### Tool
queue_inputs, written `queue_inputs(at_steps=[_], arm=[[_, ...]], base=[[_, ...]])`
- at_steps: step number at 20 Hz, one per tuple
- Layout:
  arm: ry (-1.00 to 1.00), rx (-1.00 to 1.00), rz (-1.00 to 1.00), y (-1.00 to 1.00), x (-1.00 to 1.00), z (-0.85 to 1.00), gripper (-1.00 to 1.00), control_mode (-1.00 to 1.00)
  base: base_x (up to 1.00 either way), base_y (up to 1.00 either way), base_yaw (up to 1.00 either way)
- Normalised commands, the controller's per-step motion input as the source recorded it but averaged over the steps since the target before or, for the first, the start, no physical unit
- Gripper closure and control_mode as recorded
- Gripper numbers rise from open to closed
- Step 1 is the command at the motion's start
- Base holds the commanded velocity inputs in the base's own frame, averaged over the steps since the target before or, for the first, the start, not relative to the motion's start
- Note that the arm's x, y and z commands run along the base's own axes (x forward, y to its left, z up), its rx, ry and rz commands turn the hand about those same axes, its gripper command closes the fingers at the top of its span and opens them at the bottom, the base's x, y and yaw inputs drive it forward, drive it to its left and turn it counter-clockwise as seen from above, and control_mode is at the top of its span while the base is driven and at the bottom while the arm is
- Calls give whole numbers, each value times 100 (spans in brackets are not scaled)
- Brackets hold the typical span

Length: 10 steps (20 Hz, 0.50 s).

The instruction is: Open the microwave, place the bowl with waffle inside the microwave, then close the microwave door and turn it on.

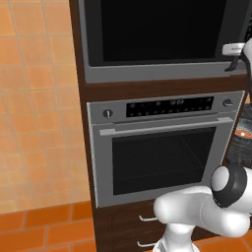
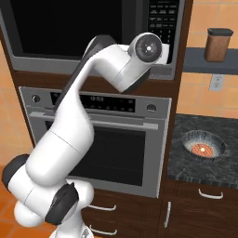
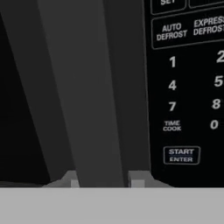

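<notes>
The microwave point(image 1: 157, 29) sits high in the dark wood cabinet, its black glass door point(image 2: 65, 28) closed. In the hand view the dark vertical door handle point(image 3: 87, 96) runs between my fingertips point(image 3: 72, 180), which press against both of its sides. My gripper point(image 3: 105, 181) is shut on that handle, just left of the button panel point(image 3: 188, 87). The bowl with waffle point(image 2: 202, 145) rests on the dark counter point(image 2: 204, 172) to the right, apart from the arm.
A steel oven point(image 1: 162, 147) with knobs and a horizontal handle is built in below the microwave. A brown canister point(image 2: 218, 44) stands on a shelf at the right. Drawers point(image 2: 104, 207) lie under the oven, orange tiled wall to the left.
</notes>
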Motion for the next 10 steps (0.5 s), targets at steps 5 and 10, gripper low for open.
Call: queue_inputs(at_steps=[5,10], arm=[[-8,-1,0,11,-71,34,100,-100],[-4,-5,0,26,-90,30,100,-100]], base=[[0,0,0],[0,0,0]])
